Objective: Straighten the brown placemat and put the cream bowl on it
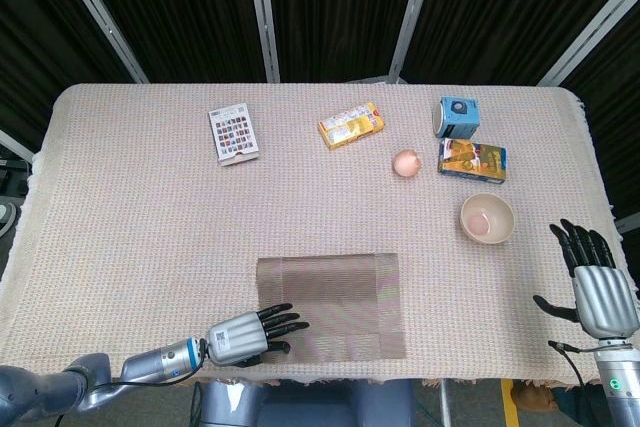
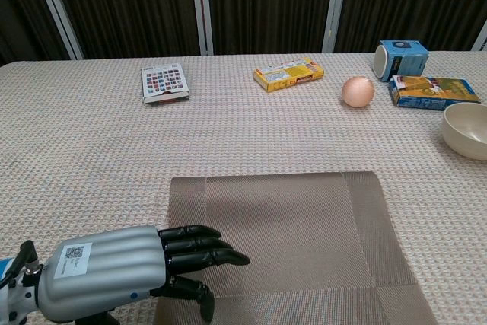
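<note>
Brown placemat [image 1: 331, 305]: bottom centre of the head view, flat on the worktop [image 1: 140, 207], near edge at the worktop's front lip. Thin woven sheet, probably light, flexible; likely slides under fingertip pressure at a corner or side.

Cream bowl [image 1: 487, 218]: right of frame, well apart from the placemat. Rigid, likely breakable; rim or wall offers hold.

Left hand [image 1: 248, 331]: fingers extended close together over the placemat's lower-left corner, holding nothing; contact unclear.

Right hand [image 1: 593, 277]: lower right, fingers spread, empty.

Open cloth between bowl and placemat; boxes and an egg-like object [image 1: 406, 162] lie further up.
</note>
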`<state>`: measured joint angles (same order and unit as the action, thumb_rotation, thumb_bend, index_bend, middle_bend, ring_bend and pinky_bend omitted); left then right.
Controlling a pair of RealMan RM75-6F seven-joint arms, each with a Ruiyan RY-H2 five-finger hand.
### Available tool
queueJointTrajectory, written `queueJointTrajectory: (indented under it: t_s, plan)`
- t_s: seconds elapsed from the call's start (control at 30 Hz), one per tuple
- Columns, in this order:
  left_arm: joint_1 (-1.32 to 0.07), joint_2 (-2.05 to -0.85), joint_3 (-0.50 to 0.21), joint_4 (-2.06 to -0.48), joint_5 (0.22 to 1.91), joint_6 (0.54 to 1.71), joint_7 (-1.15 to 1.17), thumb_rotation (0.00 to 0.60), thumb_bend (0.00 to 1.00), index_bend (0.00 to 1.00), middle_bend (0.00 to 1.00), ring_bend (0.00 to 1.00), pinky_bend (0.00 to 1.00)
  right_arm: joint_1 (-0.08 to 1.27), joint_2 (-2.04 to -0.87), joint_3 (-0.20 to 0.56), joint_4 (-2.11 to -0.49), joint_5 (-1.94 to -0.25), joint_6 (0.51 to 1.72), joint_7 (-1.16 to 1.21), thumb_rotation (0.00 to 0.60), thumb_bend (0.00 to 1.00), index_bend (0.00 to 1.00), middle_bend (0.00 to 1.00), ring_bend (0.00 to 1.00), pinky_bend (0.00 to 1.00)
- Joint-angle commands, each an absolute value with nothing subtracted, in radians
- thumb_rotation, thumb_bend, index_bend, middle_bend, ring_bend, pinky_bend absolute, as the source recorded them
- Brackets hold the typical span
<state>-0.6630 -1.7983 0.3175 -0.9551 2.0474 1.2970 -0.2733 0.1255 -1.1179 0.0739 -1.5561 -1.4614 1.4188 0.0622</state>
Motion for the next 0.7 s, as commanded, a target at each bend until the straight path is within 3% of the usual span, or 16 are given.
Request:
queueJointTrajectory:
  t_s: [0.03,0.3,0.47,0.7]
  plan:
    - [-0.663,-1.802,0.318,-0.951,2.045,1.298,-0.276,0.6,0.47,0.35,0.0,0.0,0.0,0.125,-1.117,0.075,-1.556,-1.462,1.42,0.065,0.6,0.0,0.0,0.0,0.0,0.0]
    - [-0.663,-1.811,0.315,-0.94,2.032,1.302,-0.278,0.6,0.53,0.43,0.0,0.0,0.0,0.124,-1.114,0.075,-1.558,-1.467,1.424,0.073,0.6,0.0,0.0,0.0,0.0,0.0]
    - [-0.661,-1.818,0.308,-0.938,2.021,1.304,-0.274,0.6,0.53,0.57,0.0,0.0,0.0,0.123,-1.114,0.077,-1.558,-1.47,1.428,0.077,0.6,0.0,0.0,0.0,0.0,0.0]
    - [-0.665,-1.825,0.268,-0.954,1.981,1.307,-0.283,0.6,0.56,0.67,0.0,0.0,0.0,0.122,-1.114,0.077,-1.557,-1.473,1.43,0.081,0.6,0.0,0.0,0.0,0.0,0.0]
